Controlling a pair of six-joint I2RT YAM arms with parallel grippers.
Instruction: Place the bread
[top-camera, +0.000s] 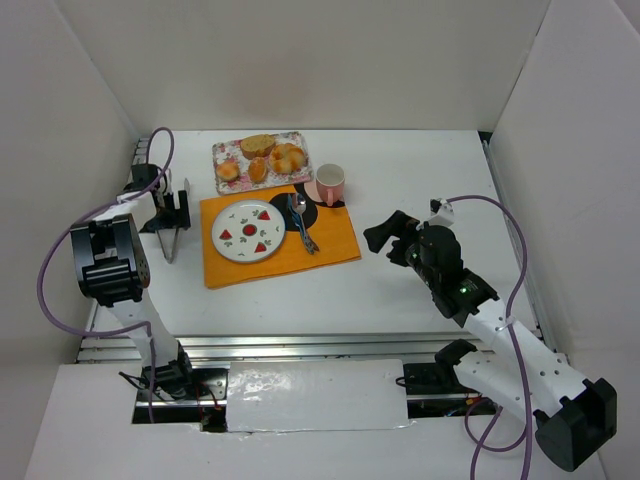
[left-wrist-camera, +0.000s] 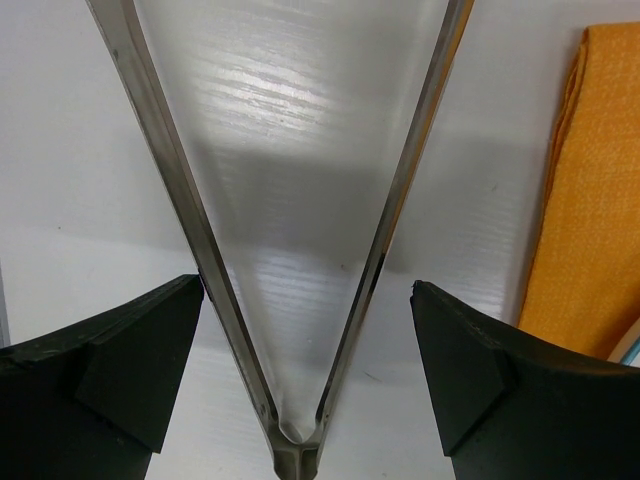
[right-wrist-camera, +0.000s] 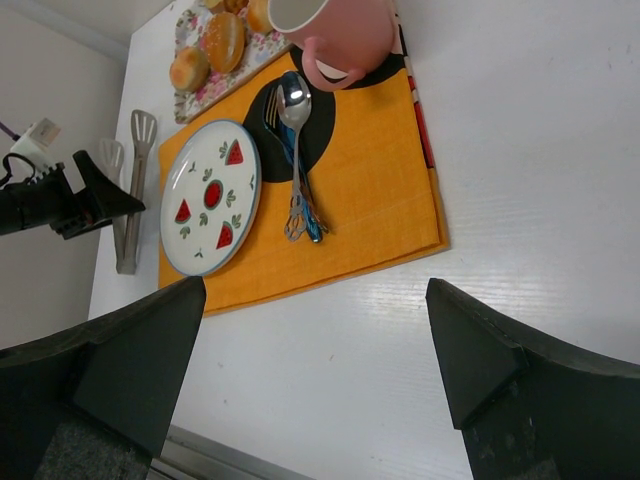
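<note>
The bread (top-camera: 257, 171) is a small orange-brown oval bun lying on the floral tray (top-camera: 300, 140) at the back, also visible in the right wrist view (right-wrist-camera: 224, 40). The white watermelon-patterned plate (top-camera: 232, 218) sits bare on the orange mat (top-camera: 330, 245). My left gripper (top-camera: 172, 215) is open at the table's left, left of the mat. Its fingers straddle a pair of metal tongs (left-wrist-camera: 295, 440) lying on the table, and the left finger sits against one tong arm. My right gripper (top-camera: 385, 238) is open and holds nothing, above bare table right of the mat.
The tray also holds a darker round loaf (top-camera: 257, 145), pale clustered rolls (top-camera: 288, 158) and another small bun (top-camera: 228, 171). A pink mug (top-camera: 331, 183) stands behind the mat's right corner. A spoon and fork (top-camera: 300, 222) lie beside the plate. White walls enclose the table.
</note>
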